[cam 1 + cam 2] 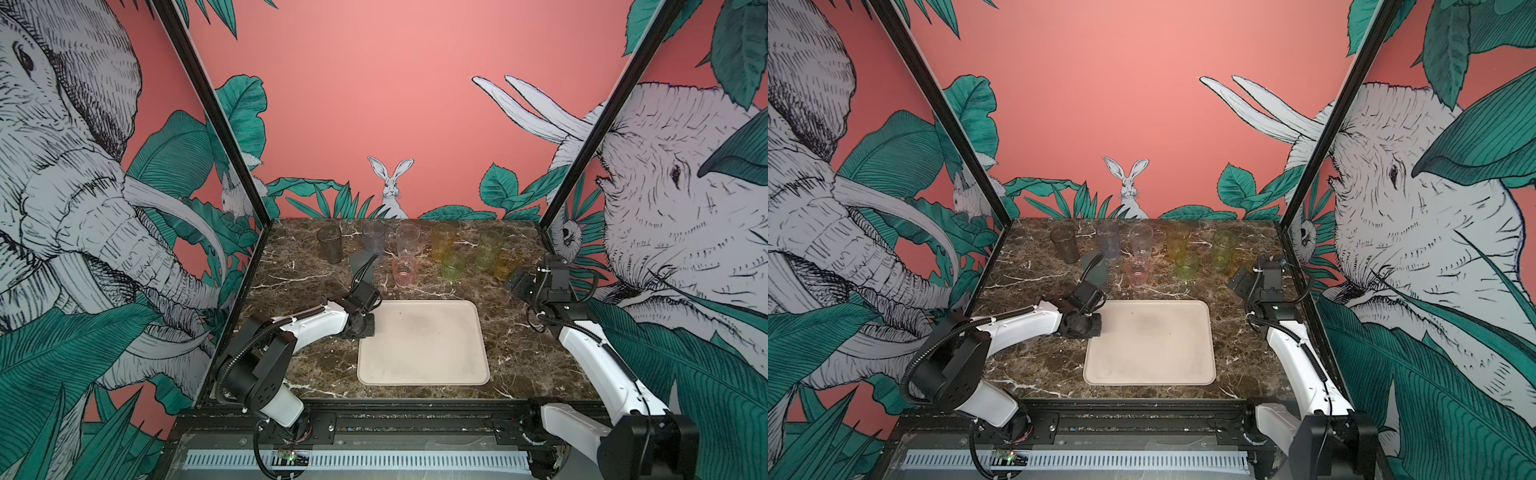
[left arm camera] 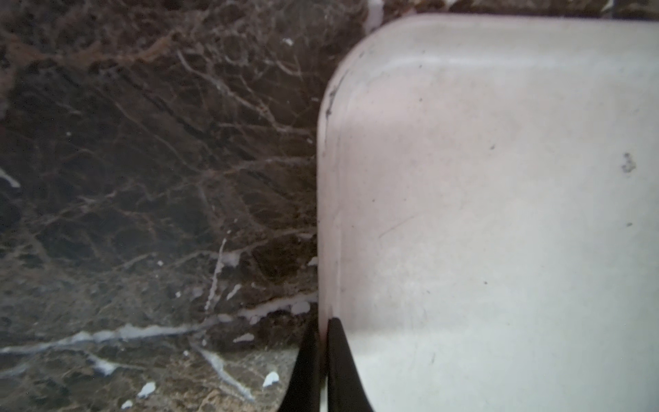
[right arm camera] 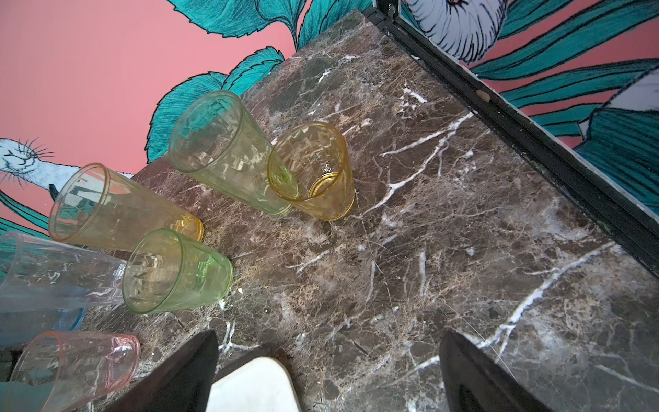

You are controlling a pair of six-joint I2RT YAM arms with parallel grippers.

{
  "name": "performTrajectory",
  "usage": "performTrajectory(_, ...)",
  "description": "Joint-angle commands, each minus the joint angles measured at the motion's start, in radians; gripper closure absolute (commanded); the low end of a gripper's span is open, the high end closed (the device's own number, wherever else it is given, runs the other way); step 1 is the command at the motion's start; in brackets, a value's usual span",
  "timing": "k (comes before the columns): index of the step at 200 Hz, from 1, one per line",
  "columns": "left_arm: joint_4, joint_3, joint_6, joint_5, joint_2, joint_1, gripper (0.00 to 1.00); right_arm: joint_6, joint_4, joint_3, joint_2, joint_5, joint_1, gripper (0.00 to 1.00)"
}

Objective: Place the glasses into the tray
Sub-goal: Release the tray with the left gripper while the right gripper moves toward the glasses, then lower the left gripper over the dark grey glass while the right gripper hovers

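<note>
1. In both top views we are seeing the left gripper [image 1: 368, 332] [image 1: 1094, 328] pointing down at the left rim of the tray [image 1: 419, 349] [image 1: 1150, 349], its jaws clenched. The tray is spreading out to that gripper's right.
2. There too, the right gripper [image 1: 514, 283] [image 1: 1239, 282] is hovering released, well apart from the tray. Nine glasses [image 1: 407, 241] [image 1: 1140, 241] are standing upright on the marble table [image 1: 291, 270] [image 1: 1025, 270], off the tray and beyond both grippers, with the teal glass [image 1: 357, 262] [image 1: 1098, 272] nearest beyond the left one.
3. In the left wrist view we are finding the fingertips [image 2: 338, 356] pressed almost together right at the tray's rim [image 2: 330, 199]; we cannot tell whether they are pinching it.
4. In the right wrist view we are watching the fingers [image 3: 185, 371] standing wide apart over bare marble. The short amber glass [image 3: 313, 171] and tall green glass [image 3: 221, 149] are standing side by side ahead of them, and a tray corner [image 3: 253, 385] is showing back between them.
</note>
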Motion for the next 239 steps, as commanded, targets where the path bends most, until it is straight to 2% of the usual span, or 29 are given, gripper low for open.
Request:
performTrajectory(1, -0.062, -0.015, 0.009, -0.058, -0.032, 0.021, 1.00, 0.002, 0.044, -0.014, 0.004, -0.007, 0.000, 0.01)
performTrajectory(26, -0.068, -0.002, 0.012, -0.057, -0.032, 0.020, 0.97, 0.003, 0.045, -0.014, 0.007, -0.012, 0.000, 0.01)
performTrajectory(85, -0.148, 0.094, 0.025, -0.069, -0.077, 0.024, 0.68, -0.011, 0.063, -0.019, 0.008, -0.049, 0.000, 0.01)
performTrajectory(99, -0.173, 0.125, 0.033, -0.073, -0.095, 0.033, 0.63, -0.047, 0.093, -0.024, 0.012, -0.125, 0.000, 0.01)
performTrajectory(128, -0.229, 0.197, 0.050, -0.074, -0.140, 0.072, 0.54, -0.119, 0.107, 0.011, 0.052, -0.386, 0.001, 0.01)
performTrajectory(149, -0.261, 0.251, 0.064, -0.072, -0.170, 0.128, 0.50, -0.112, 0.141, 0.009, 0.087, -0.469, 0.005, 0.01)
performTrajectory(167, -0.288, 0.298, 0.069, -0.069, -0.190, 0.194, 0.49, -0.116, 0.171, 0.005, 0.099, -0.495, 0.024, 0.01)
performTrajectory(208, -0.280, 0.389, 0.069, -0.035, -0.185, 0.351, 0.44, -0.156, 0.305, -0.037, 0.104, -0.496, 0.118, 0.01)
performTrajectory(239, -0.256, 0.464, 0.037, -0.033, -0.132, 0.432, 0.40, -0.203, 0.366, -0.053, 0.120, -0.432, 0.207, 0.01)
